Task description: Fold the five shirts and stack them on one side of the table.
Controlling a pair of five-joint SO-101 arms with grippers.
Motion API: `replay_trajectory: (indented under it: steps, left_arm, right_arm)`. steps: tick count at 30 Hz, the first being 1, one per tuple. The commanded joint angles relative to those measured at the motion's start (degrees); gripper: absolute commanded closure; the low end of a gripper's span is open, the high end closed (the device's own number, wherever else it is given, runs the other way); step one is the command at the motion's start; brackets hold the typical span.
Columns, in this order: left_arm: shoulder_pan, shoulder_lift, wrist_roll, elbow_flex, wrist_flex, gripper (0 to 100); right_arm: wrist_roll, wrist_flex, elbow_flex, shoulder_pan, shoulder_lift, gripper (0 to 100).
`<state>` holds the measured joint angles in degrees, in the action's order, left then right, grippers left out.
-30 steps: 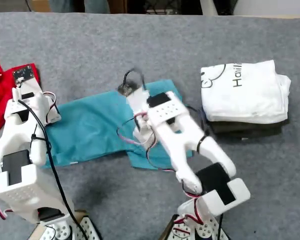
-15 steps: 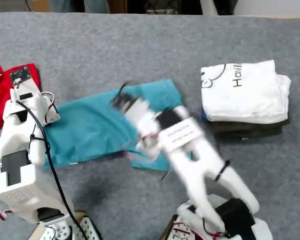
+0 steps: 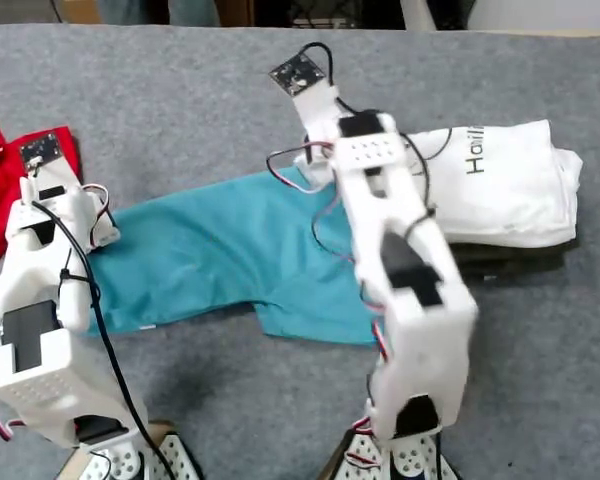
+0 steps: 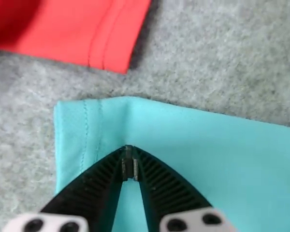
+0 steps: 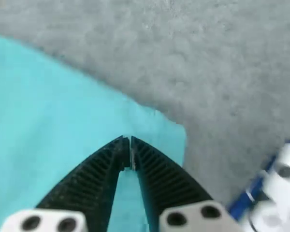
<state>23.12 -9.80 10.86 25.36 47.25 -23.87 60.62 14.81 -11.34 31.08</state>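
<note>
A teal shirt (image 3: 210,250) lies spread flat across the middle of the grey table. My left gripper (image 3: 98,236) is at its left edge, and in the left wrist view the left gripper (image 4: 129,166) is shut on the teal shirt (image 4: 208,159) just inside the hem. My right gripper (image 3: 315,170) is at the shirt's far right corner. In the right wrist view the right gripper (image 5: 129,154) is shut on the teal shirt (image 5: 38,121) near its edge. A red shirt (image 3: 0,170) lies crumpled at the far left, and this red shirt (image 4: 63,29) is just beyond the teal hem.
At the right stands a stack of folded shirts, with a white shirt (image 3: 490,185) on top and a dark shirt (image 3: 500,258) beneath it. The right arm stretches over the teal shirt's right part, close beside the stack. Grey table (image 3: 180,90) runs along the far side.
The right arm swung from the shirt's middle to the far side. The left arm stayed put.
</note>
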Motion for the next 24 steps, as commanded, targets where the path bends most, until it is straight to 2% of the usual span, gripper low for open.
replay_trajectory:
  steps: [1, 5, 8, 15, 17, 20, 24]
  left_arm:
    - [-0.57, 0.79, -1.05, 0.04, 0.18, 97]
    - [0.75, 0.79, -1.93, 0.22, -0.35, 97]
    - [1.36, 0.79, -1.93, 0.48, -1.58, 97]
    - [0.22, 2.64, -3.43, -2.15, -1.41, 97]
    - [0.31, 5.63, -5.19, -3.38, -1.14, 97]
    - [-0.22, 13.36, -6.86, -5.14, 3.96, 97]
    - [-3.38, 25.23, -9.67, -4.44, 13.19, 97]
  right_arm:
    - [3.78, -0.44, 15.87, 3.08, 13.14, 98.3]
    - [9.67, 4.84, 29.93, 5.98, 22.99, 98.3]
    - [9.23, 14.77, 39.34, 5.71, 26.24, 98.2]
    - [-5.01, 39.74, 58.24, 1.93, 29.41, 98.2]
    - [-6.15, 40.7, 62.73, 2.11, 29.05, 98.3]
    - [-6.86, 40.7, 65.1, 3.52, 26.33, 98.3]
    - [-6.95, 40.79, 57.89, 3.78, 18.24, 98.4]
